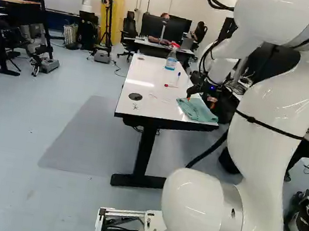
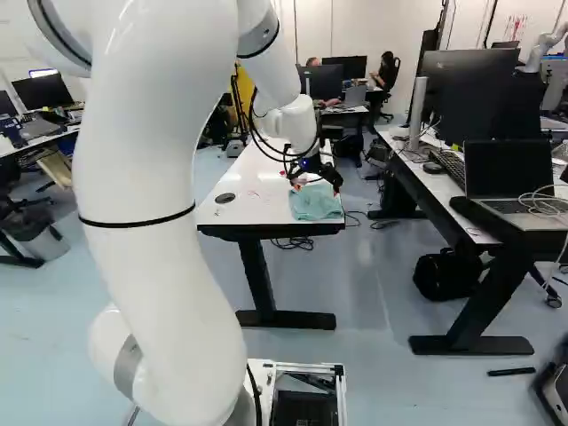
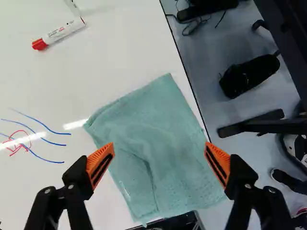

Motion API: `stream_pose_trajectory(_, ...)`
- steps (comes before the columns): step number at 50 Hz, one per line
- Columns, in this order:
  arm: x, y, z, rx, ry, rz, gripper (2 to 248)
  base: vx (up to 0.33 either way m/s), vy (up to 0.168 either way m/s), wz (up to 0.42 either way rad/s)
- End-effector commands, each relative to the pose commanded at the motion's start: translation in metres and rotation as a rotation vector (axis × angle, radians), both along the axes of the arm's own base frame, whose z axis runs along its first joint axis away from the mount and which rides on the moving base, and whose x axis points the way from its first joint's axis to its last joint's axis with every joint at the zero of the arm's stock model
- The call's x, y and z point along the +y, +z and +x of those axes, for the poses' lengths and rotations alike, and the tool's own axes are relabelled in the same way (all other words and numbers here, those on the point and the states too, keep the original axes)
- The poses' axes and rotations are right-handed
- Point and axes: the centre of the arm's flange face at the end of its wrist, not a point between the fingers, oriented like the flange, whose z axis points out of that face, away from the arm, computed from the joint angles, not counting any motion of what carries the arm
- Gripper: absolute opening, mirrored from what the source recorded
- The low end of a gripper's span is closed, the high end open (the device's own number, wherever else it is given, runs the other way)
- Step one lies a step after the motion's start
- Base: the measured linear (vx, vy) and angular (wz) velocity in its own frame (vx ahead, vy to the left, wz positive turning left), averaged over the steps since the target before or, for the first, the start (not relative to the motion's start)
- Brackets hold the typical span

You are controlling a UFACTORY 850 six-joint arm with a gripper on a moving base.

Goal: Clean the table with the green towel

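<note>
Nearest to the camera stands the white arm (image 1: 272,120), very big in both base views, reaching forward over the long white bench (image 1: 158,92). On this bench, at its near corner on the right side of the left base view, lies the green towel (image 3: 148,143). It is a bit wrinkled, with one fold on it, and it reaches to the edge of the bench. Above the towel are the black fingers (image 1: 193,90) with orange pads (image 3: 100,165). They are spread wide, one at each side of the towel, and pinch nothing; if they touch the cloth, I cannot tell. Farther along the bench stands a clear bottle (image 1: 171,62) with a red top. Smaller is the white marker (image 3: 62,32) with red cap, lying apart from the towel. Beside the towel are thin blue lines (image 3: 50,159) and a red scribble (image 3: 18,149).
</note>
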Motion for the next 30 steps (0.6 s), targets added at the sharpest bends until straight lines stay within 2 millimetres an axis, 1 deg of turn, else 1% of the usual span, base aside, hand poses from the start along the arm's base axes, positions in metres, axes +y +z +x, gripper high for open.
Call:
stream_pose_trajectory(15, 0.000, -0.001, 0.000, 0.001, 0.000, 0.000, 247, 0.000, 0.000, 0.000)
stream_pose_trajectory(30, -0.002, -0.016, 0.005, 0.026, 0.000, 0.009, 247, 0.000, 0.000, 0.000)
